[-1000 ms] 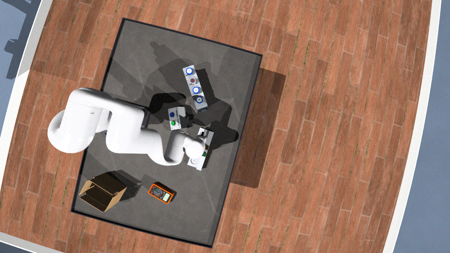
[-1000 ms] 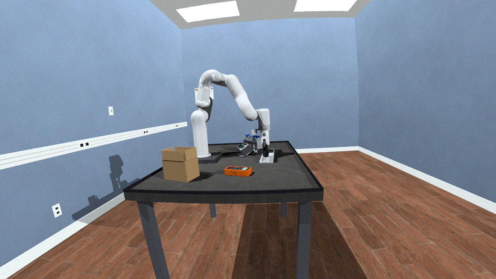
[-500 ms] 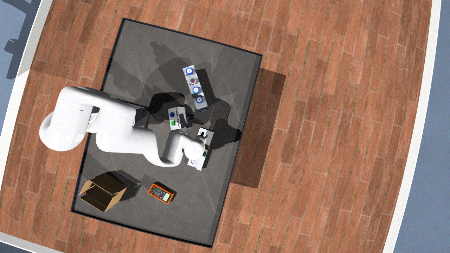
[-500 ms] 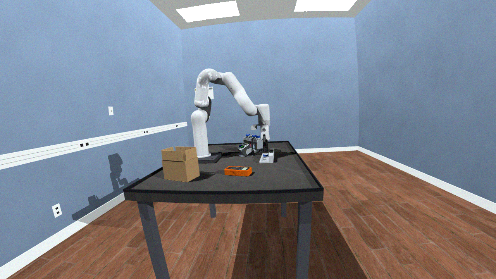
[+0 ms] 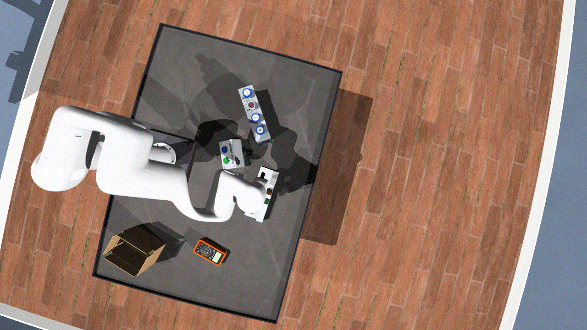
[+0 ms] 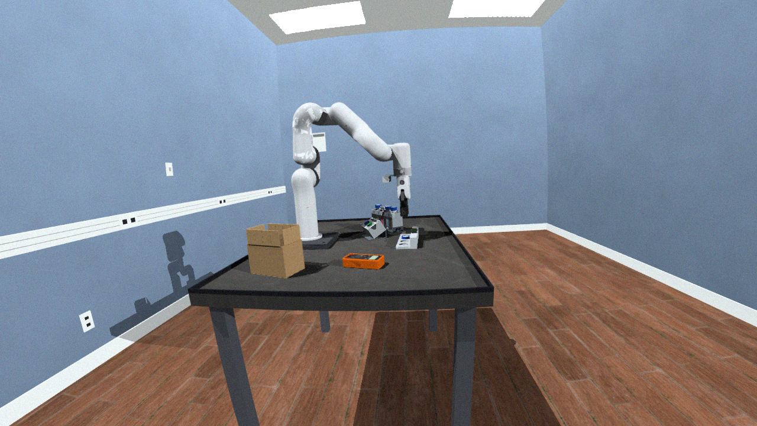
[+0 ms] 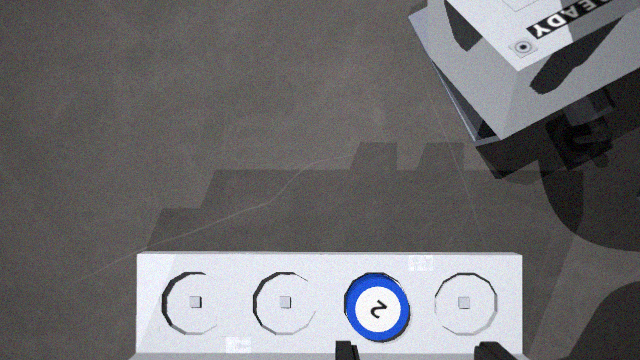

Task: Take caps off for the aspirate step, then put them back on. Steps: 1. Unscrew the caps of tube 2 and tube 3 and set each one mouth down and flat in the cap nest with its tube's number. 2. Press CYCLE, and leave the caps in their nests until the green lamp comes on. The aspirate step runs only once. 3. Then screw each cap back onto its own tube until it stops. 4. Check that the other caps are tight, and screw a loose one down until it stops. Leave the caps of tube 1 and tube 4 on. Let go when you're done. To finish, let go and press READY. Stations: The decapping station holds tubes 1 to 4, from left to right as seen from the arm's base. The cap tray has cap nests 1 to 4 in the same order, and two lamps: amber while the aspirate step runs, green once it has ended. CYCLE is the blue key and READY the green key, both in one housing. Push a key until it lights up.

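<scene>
Round blue-rimmed white cap marked 2 (image 7: 377, 307) seated flat in the second nest from the right of the white rectangular cap tray (image 7: 150, 270). Black two-finger gripper (image 7: 417, 351) parted and empty, raised just above, fingertips straddling the cap's near-right edge.

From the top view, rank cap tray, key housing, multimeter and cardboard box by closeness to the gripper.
1. Cap tray, right below the gripper.
2. Key housing, beside the tray.
3. Multimeter, near the table edge.
4. Cardboard box, table corner.
</scene>
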